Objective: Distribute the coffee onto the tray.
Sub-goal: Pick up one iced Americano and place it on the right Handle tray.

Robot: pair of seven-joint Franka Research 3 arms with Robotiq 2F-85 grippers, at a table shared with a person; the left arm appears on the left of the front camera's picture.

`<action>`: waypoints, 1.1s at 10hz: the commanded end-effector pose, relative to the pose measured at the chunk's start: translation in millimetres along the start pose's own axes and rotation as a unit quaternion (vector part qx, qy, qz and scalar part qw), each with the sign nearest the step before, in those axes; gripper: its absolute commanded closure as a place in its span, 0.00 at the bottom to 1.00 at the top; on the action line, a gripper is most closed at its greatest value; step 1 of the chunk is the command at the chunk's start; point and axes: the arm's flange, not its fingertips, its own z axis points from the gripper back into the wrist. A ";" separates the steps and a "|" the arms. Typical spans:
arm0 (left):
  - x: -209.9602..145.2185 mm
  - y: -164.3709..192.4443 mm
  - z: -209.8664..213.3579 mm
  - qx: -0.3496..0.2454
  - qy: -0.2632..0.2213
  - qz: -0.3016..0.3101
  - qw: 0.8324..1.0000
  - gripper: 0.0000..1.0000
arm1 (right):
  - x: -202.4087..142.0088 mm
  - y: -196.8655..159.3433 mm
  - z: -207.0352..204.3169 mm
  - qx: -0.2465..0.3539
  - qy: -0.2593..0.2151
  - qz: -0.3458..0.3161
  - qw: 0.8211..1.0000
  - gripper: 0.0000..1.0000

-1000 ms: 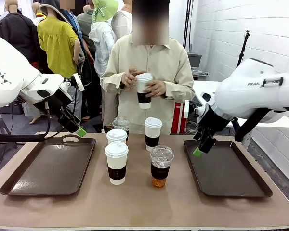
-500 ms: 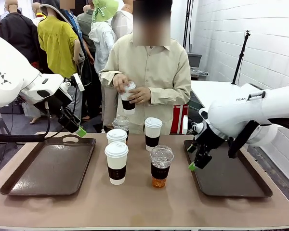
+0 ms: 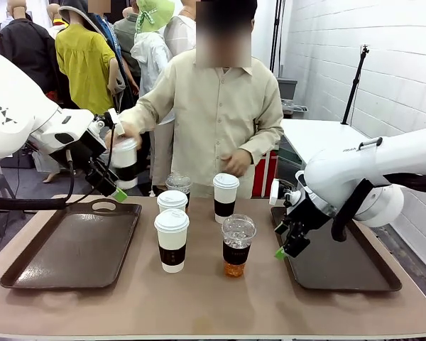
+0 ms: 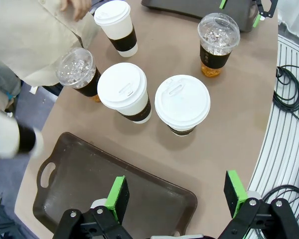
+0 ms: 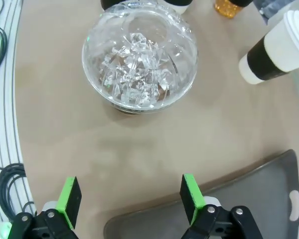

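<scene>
The coffee stands mid-table: three white lidded cups with brown sleeves (image 3: 172,240) (image 3: 172,201) (image 3: 226,197) and two clear dome-lidded cups, one in front (image 3: 238,245) and one behind (image 3: 177,182). The person's hand holds another white cup (image 3: 124,162) in the air close to my left gripper (image 3: 113,190). That gripper is open high above the left tray (image 3: 71,245). My right gripper (image 3: 284,249) is open and low at the right tray's (image 3: 337,256) left edge. In the right wrist view the front dome cup (image 5: 139,57) lies just beyond its fingers (image 5: 192,191).
In the left wrist view the cluster of cups (image 4: 182,102) stands past the tray's (image 4: 79,169) long side, and the held cup (image 4: 10,139) is a blur at the left. The person stands at the far side, one arm stretched toward the left tray. Bare table lies in front.
The person swung the held cup from the chest out toward my left gripper. My right gripper moved left and down, toward the front dome cup. The left arm stayed still.
</scene>
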 end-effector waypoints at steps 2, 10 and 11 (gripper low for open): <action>-0.3 1.4 0.6 -0.006 -0.003 0.000 1.000 0.00 | 1.3 1.2 3.1 0.003 0.004 0.007 1.000 0.00; -0.3 1.4 0.6 -0.006 -0.003 0.000 1.000 0.00 | -21.4 -25.1 -34.2 0.034 -0.082 0.020 0.996 0.00; -0.3 1.4 0.6 -0.006 -0.003 0.000 1.000 0.00 | -29.6 -24.3 -38.4 0.033 -0.109 0.024 0.993 0.00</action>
